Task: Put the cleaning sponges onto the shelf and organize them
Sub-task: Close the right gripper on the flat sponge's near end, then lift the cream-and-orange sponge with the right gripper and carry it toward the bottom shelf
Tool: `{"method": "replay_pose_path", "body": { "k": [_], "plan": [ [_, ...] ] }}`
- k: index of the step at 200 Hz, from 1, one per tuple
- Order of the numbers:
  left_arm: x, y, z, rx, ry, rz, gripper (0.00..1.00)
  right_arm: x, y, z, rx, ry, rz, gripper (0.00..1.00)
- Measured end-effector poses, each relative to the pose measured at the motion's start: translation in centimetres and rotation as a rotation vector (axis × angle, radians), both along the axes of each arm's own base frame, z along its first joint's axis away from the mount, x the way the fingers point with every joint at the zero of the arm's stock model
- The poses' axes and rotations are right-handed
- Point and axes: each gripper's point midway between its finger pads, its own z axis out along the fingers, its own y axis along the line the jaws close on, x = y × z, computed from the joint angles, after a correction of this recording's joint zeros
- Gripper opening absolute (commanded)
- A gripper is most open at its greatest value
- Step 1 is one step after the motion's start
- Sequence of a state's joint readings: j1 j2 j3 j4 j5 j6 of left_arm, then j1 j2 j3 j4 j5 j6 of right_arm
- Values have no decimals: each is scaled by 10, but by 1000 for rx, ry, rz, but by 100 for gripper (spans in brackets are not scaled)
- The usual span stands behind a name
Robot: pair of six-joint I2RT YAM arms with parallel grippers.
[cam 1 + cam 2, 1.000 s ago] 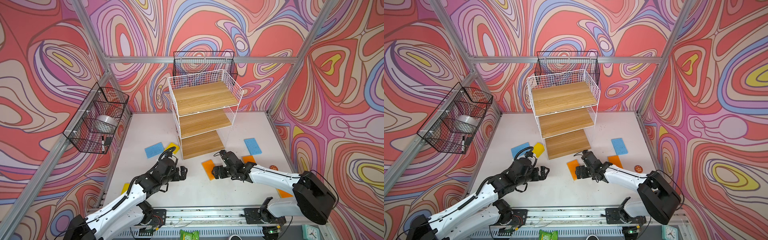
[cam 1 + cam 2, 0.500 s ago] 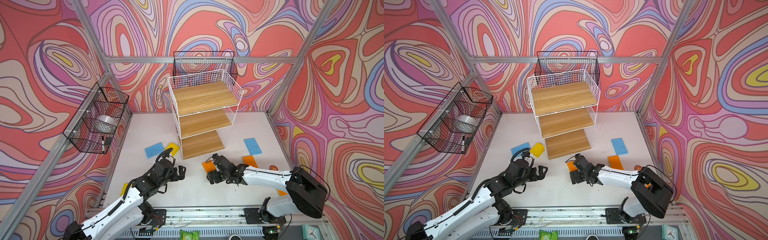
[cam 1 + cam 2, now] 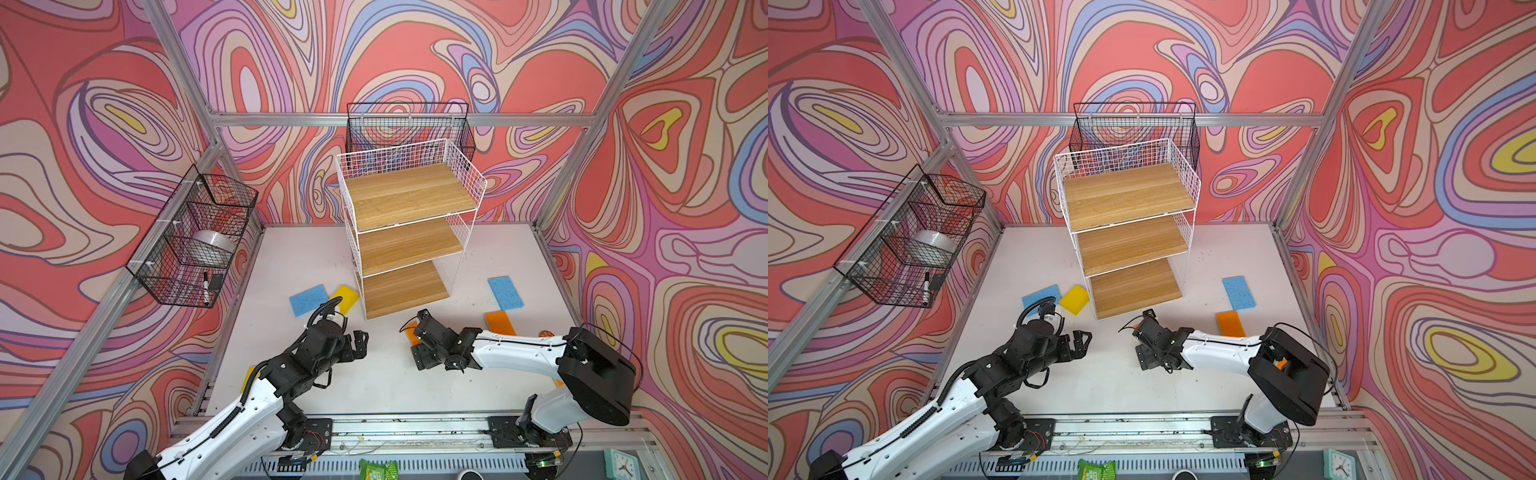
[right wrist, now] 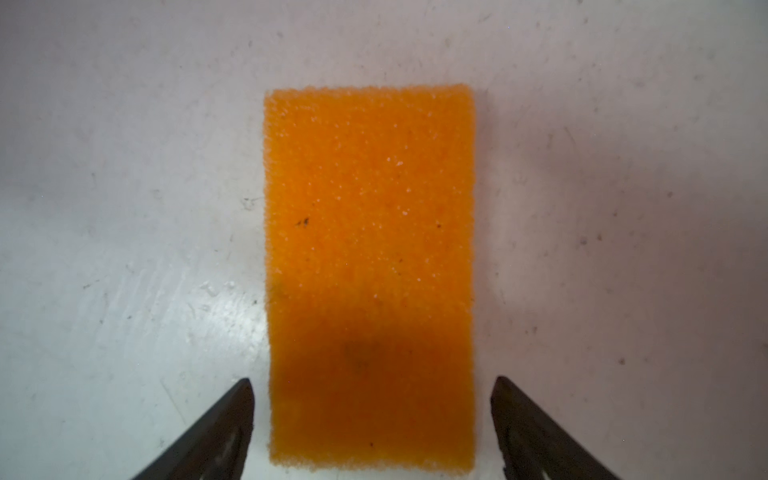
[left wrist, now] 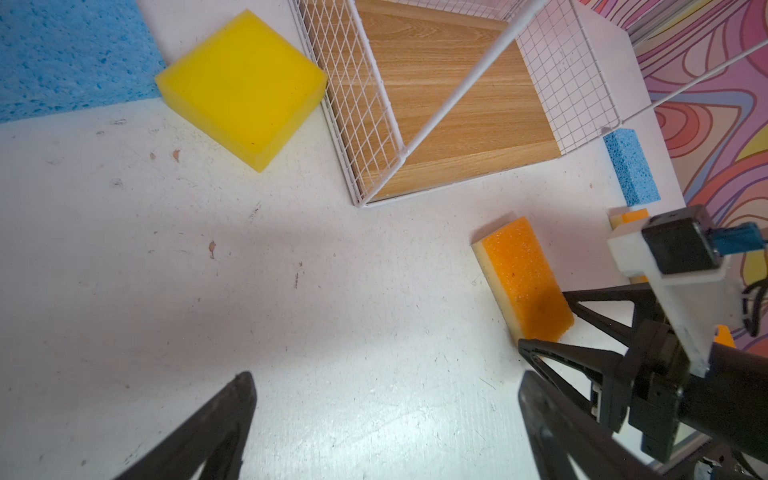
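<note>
The white wire shelf (image 3: 409, 232) (image 3: 1129, 232) stands at the back middle, its three wooden boards bare. My right gripper (image 3: 417, 345) (image 4: 372, 382) is open and low over an orange sponge (image 4: 370, 249) (image 5: 524, 277) that lies flat on the table. One fingertip (image 4: 245, 388) stands on each long side of the sponge, with a small gap. My left gripper (image 3: 360, 343) (image 5: 384, 382) is open over bare table. A blue sponge (image 3: 308, 299) and a yellow sponge (image 3: 345, 298) lie left of the shelf. Another blue sponge (image 3: 505, 293) and an orange sponge (image 3: 500, 323) lie to the right.
A black wire basket (image 3: 195, 241) on the left wall holds a white bowl and a marker. Another black basket (image 3: 409, 124) hangs behind the shelf. A yellow sponge (image 3: 248, 376) peeks out under my left arm. The arms' rail (image 3: 395, 428) runs along the table's front edge.
My right gripper has moved left and down over the orange sponge, which now lies between its fingers, and the jaws have narrowed a little. The left arm has barely shifted.
</note>
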State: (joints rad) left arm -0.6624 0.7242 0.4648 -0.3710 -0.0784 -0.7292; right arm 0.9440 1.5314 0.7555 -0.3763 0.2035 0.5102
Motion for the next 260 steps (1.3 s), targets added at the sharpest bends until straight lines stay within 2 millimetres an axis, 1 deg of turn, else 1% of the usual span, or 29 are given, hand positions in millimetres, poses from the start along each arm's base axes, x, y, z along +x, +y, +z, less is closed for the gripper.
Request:
{"method": "replay_pose_path", "body": {
  "k": [16, 39, 74, 135, 162, 185, 221, 237, 248, 260],
  "plan": [
    [0, 1, 0, 0, 0, 4, 100, 1, -2, 0, -6, -4, -9, 75],
    [1, 1, 0, -4, 3, 9, 100, 2, -4, -1, -18, -6, -25, 70],
    [1, 1, -2, -3, 10, 10, 100, 7, -3, 2, -23, -16, -49, 56],
    [2, 3, 6, -40, -5, 22, 100, 8, -2, 5, -12, -18, -54, 55],
    [4, 7, 10, -61, -12, 40, 100, 10, 3, 14, 25, -38, -56, 55],
    [4, 11, 14, -78, -20, 52, 100, 16, 12, 26, 82, -69, -57, 55],
    [0, 17, 15, -80, -14, 62, 100, 26, 26, 39, 144, -112, -59, 55],
    [-3, 19, 17, -83, -19, 63, 100, 34, 35, 47, 168, -136, -61, 56],
    [-4, 20, 18, -85, -23, 63, 100, 42, 45, 53, 192, -156, -63, 56],
    [-7, 21, 18, -85, -22, 64, 100, 49, 54, 56, 207, -170, -64, 56]
  ]
}}
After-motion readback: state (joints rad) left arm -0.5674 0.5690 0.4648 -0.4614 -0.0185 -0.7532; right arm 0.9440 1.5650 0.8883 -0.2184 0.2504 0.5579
